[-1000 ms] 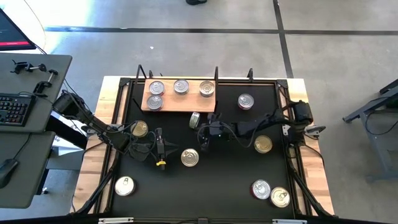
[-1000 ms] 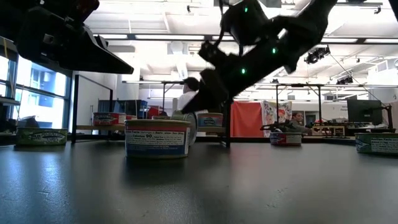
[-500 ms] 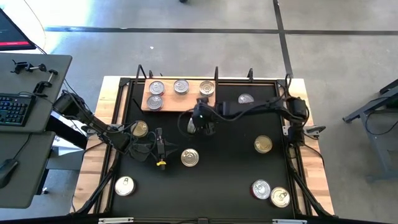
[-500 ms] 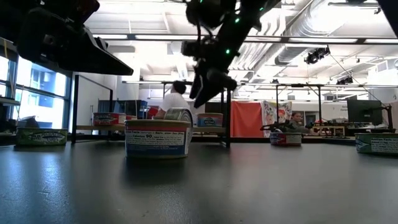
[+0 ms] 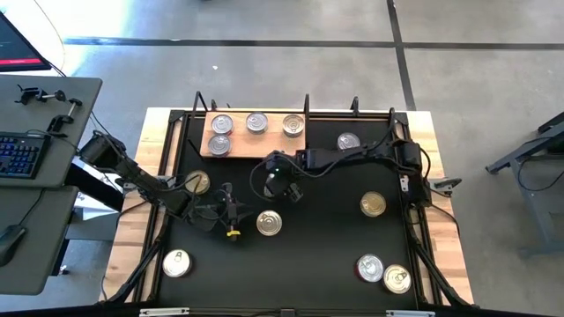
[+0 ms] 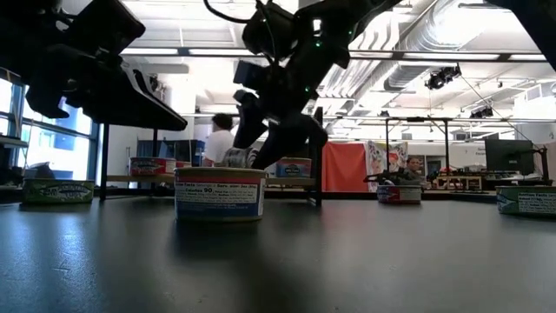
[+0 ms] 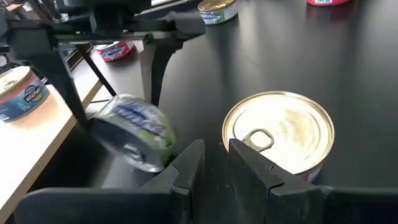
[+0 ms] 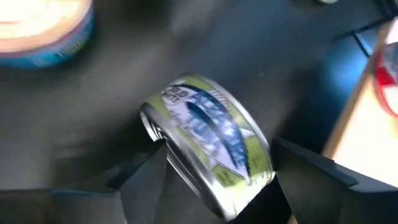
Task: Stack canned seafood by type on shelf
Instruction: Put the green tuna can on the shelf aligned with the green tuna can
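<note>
The shelf (image 5: 256, 150), a light wood slab at the table's far side, bears several tins (image 5: 256, 122). Just in front of its near edge a green-labelled tin (image 8: 205, 140) hangs tilted. My right gripper (image 5: 280, 180) holds it, one finger (image 8: 146, 180) on each side of it. My left gripper (image 7: 216, 165) sits left of centre (image 5: 233, 211), shut to a narrow slit on nothing. It points at a gold-lidded tin (image 7: 278, 132) that stands flat on the mat. My right gripper comes at the green tin from above, slanting down, with its fingers closed on it from either side.
More tins stand flat on the black mat: one at the left (image 5: 199, 182), one at the near left (image 5: 176, 262), one right of the shelf (image 5: 348, 141), one at the right (image 5: 373, 205), two at the near right (image 5: 383, 273). A black frame rims the mat (image 5: 414, 229).
My right gripper has gone toward the table's left edge along the shelf's near edge, rolled its wrist and tipped downward. Its fingers, not yet shut on the green tin before, now hold it. The tin has come off the mat in front of the shelf.
</note>
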### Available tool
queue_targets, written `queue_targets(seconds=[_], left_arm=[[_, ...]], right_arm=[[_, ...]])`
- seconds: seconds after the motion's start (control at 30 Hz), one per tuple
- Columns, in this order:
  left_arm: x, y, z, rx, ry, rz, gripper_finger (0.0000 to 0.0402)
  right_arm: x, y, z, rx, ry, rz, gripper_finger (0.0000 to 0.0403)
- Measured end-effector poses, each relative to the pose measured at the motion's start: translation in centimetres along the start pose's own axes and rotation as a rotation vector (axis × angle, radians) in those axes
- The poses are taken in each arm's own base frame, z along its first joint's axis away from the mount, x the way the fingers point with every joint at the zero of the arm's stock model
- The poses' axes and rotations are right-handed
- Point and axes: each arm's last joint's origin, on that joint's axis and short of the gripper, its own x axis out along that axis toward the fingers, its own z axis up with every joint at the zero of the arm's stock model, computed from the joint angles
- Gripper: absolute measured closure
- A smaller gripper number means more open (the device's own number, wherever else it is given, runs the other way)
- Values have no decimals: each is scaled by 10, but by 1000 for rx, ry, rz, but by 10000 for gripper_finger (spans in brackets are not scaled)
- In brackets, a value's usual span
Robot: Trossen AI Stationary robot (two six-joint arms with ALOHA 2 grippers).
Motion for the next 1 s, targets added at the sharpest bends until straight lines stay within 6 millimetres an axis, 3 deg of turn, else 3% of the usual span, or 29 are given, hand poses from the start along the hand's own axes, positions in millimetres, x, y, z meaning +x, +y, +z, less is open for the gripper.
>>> queue_targets(seconds=[0.13, 0.4, 0.7, 1.0], left_arm=[[0, 0, 0, -2, -3, 0, 337], [0, 0, 0, 7, -4, 13, 337], [-8, 3, 6, 6, -44, 143, 337], [-20, -1, 13, 68, -83, 149, 337]], right_arm=[[0, 3, 2, 30, -11, 17, 155], [-2, 14, 16, 35, -16, 25, 280], [4, 38, 35, 178, 29, -123, 280], [30, 83, 22, 354, -272, -416, 280]])
